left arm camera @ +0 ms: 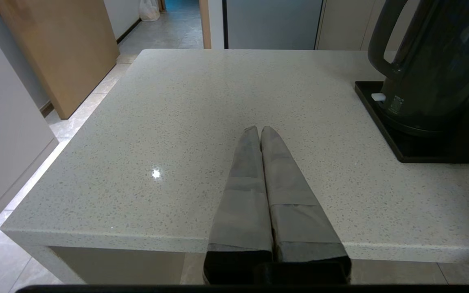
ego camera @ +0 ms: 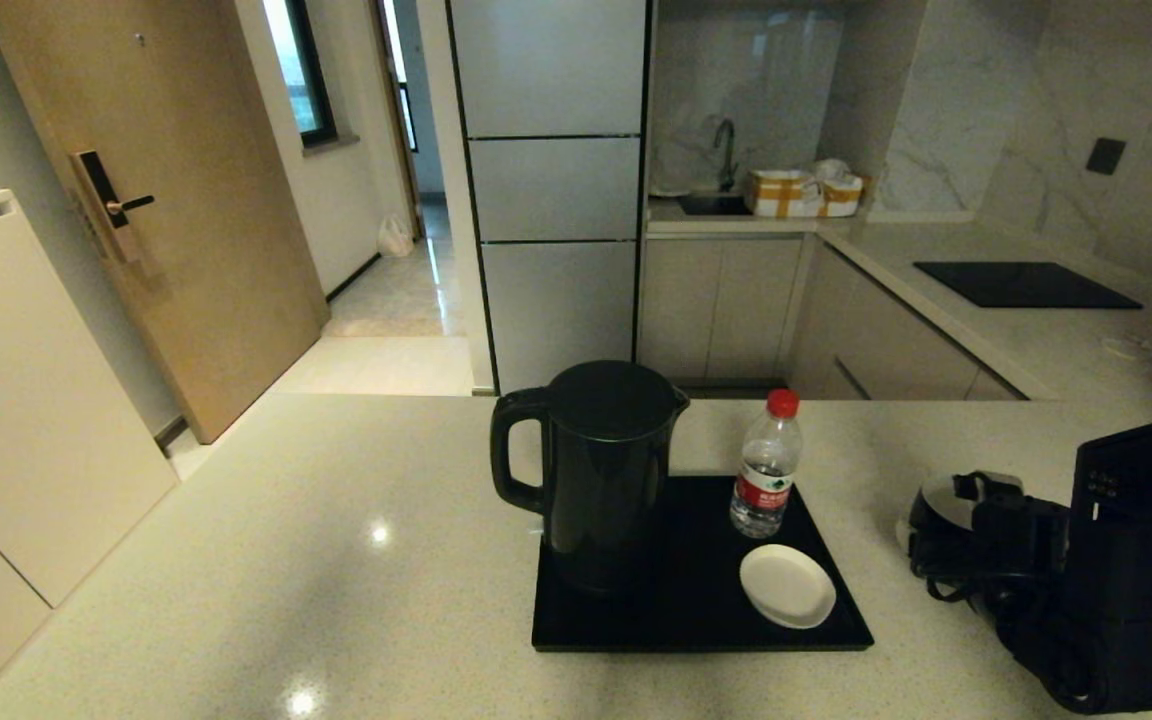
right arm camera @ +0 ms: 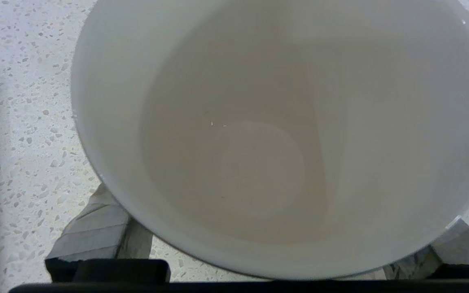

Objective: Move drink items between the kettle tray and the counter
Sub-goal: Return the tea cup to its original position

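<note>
Head view: kettle tray (ego camera: 696, 610) sits on the tabletop (ego camera: 286, 560) near centre. On the tray: kettle (ego camera: 601, 465) at the tray's 10 o'clock corner, upright, handle pointing to 9 o'clock; bottle (ego camera: 766, 465) at the 1 o'clock corner, upright, red cap on; small white saucer (ego camera: 787, 585) toward 4 o'clock, lying flat, apart from the bottle.

Cup (ego camera: 941, 505) stands off the tray on the tabletop, at the tray's 3 o'clock, near its edge; only part of the white inside shows behind the right arm.

Right pincer (right arm camera: 275, 248): spread around the cup. Right wrist view looks straight down into the white interior; one finger (right arm camera: 96, 232) shows outside the rim on each side. Whether the pads press the wall, cannot tell.

Left pincer (left arm camera: 261, 132): clenched, fingertips together, holding nothing. It hangs over the near edge of the tabletop, at the tray's 9 o'clock, well apart from the kettle.

Black cooktop (ego camera: 1026, 285) on the far side counter at 1 o'clock.
</note>
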